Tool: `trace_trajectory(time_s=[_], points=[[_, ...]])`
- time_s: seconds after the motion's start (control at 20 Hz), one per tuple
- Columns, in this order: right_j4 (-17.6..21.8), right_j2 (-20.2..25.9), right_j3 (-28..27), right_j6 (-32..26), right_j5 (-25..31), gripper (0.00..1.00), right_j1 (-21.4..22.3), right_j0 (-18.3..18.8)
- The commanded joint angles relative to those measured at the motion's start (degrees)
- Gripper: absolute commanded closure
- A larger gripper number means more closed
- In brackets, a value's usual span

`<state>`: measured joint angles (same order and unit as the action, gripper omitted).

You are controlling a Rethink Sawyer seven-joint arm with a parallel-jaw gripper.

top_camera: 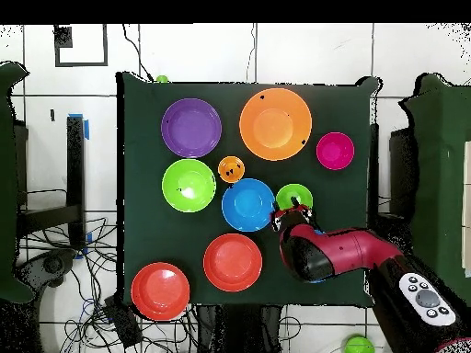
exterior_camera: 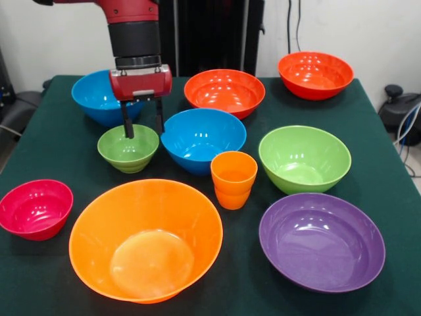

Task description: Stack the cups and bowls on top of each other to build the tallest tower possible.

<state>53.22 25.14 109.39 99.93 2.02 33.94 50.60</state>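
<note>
I am seeing the claw hanging tilted from the red and black arm, which is dropping in from the top left of the front view. Its two dark fingers are standing spread apart, released, gripping nothing: one is reaching down inside the small green ribbed bowl, the other is hanging outside that bowl's right rim. From overhead the arm is lying across the table's right side with the wrist over the same bowl.

Just right of it the near blue bowl is sitting, and behind the claw the far blue bowl is partly hidden. Further right are standing two red-orange bowls at the far edge and the large green bowl.

The orange cups are standing nested and upright near the table centre. Nearer the camera are lying the crimson bowl, the large orange bowl and the purple bowl.
</note>
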Motion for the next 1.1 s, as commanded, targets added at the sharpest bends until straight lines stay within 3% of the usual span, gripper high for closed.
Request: trace_trajectory(time_s=[0.05, 0.6, 1.1], points=[[-1.61, 5.34, 1.78, -0.89, 7.62, 0.0, -3.07, 0.16], [-5.76, 10.71, 2.85, -4.23, 13.28, 0.0, -4.88, 3.95], [-3.78, 10.31, 3.44, -1.11, 9.65, 0.0, -5.79, 4.25]])
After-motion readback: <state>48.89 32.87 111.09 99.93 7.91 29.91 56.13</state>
